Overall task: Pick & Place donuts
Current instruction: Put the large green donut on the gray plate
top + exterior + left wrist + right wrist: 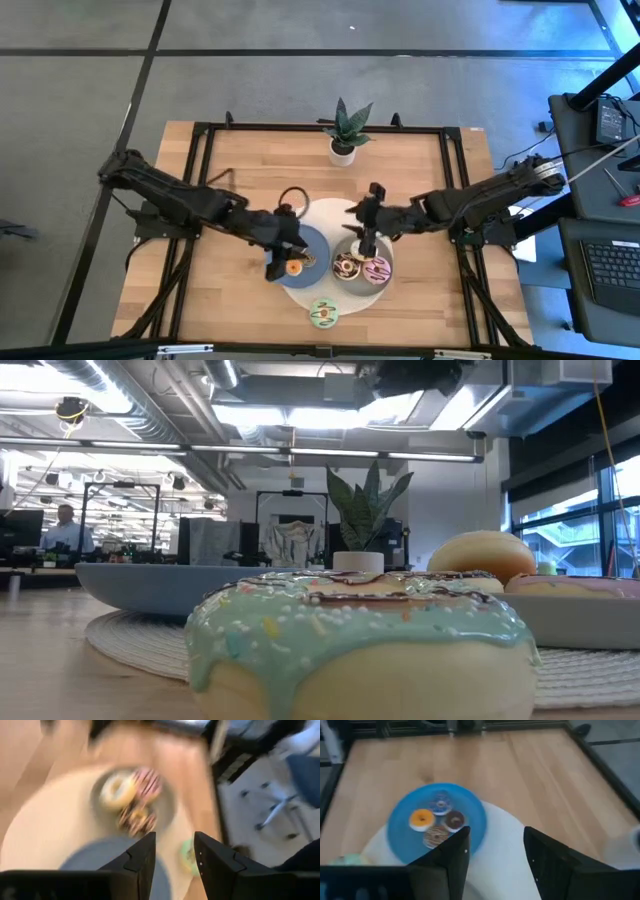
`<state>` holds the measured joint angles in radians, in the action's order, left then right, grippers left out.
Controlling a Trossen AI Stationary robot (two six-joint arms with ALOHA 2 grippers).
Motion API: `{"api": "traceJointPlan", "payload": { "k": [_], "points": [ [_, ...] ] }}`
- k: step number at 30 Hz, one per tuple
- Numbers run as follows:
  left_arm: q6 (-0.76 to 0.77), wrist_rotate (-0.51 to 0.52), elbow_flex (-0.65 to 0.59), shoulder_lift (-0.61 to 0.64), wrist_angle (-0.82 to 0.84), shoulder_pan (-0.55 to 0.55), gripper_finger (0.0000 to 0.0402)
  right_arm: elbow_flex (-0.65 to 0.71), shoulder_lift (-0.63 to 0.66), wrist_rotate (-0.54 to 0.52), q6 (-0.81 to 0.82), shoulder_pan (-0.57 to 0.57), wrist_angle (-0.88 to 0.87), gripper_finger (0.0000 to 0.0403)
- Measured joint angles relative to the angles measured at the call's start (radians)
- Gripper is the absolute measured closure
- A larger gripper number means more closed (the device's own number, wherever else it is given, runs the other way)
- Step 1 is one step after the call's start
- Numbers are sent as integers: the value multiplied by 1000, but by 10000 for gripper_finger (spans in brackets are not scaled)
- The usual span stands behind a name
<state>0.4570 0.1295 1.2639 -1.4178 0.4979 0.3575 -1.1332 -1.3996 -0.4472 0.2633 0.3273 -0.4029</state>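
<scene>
Round blue plate (pixel 405 815), on white woven mat (pixel 322 215): four mini ring donuts (pixel 436 822), flat. Beside it, grey plate (pixel 383 281): three iced donuts (pixel 362 267). Green-iced donut (pixel 323 313) on mat's edge. Left gripper (pixel 172 855), right gripper (pixel 495 850): released, empty.

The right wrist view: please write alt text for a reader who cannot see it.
A blue plate holds four mini donuts, orange, purple, brown and dark, seen past the open right gripper. The plate rests on a white mat on a wooden table. A green donut shows at the picture's edge.
</scene>
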Motion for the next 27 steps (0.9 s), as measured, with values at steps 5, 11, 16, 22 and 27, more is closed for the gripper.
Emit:
{"api": "traceJointPlan", "payload": {
  "k": [5,11,16,22,27],
  "points": [
    [-36,6,-179,125,-270,54,270,-65,-108,4,21,95,-8,239],
    [-38,4,-541,280,-792,113,268,-161,-253,42,125,155,-39,260],
    [48,3,-748,338,-1087,170,272,-231,-375,215,282,160,-37,266],
    [159,-1,-825,344,-1123,243,270,-452,-565,199,275,222,-57,285],
    [152,-39,-826,335,-1116,301,271,-666,-721,190,463,243,-297,308]
  ]
}}
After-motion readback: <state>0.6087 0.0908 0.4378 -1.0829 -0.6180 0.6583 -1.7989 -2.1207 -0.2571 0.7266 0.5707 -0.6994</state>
